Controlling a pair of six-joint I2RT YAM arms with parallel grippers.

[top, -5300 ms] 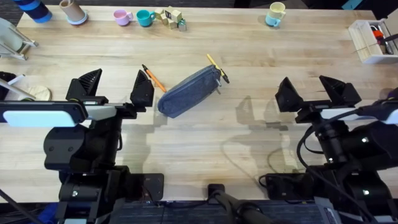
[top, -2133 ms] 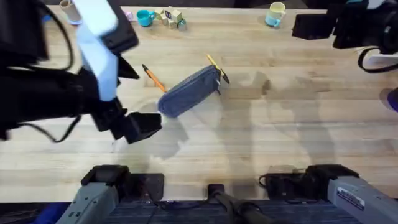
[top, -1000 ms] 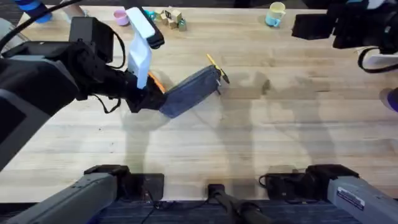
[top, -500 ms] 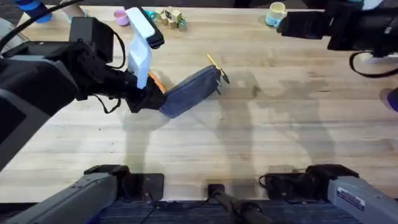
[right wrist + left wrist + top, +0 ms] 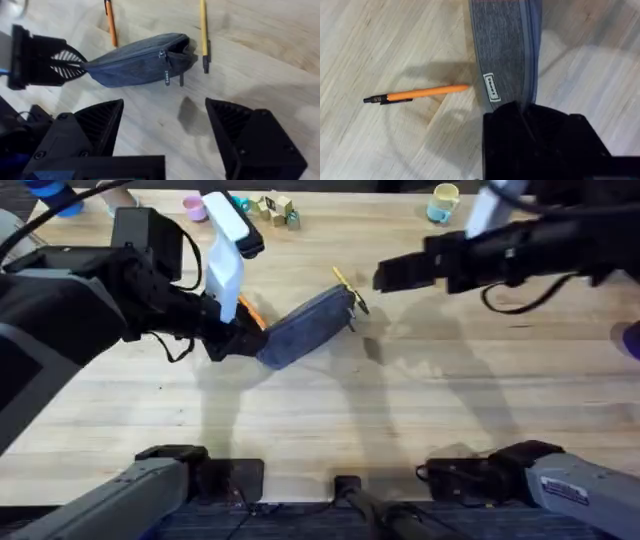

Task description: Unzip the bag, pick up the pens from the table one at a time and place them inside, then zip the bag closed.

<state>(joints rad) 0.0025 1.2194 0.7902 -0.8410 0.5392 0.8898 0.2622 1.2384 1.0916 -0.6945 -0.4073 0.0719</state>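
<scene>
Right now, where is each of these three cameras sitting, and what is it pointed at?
Overhead: fixed above the arm bases, looking down at the table; both arms show.
Left wrist: on the left arm, facing the pouch end its black fingers pinch, beside an orange pen.
Right wrist: on the right arm, above the pouch, open fingers in front.
All three share the pouch.

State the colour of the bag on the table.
Blue-grey, denim-like; the bag shows best in the right wrist view.

Bag (image 5: 502, 55) label — text illegible
</scene>
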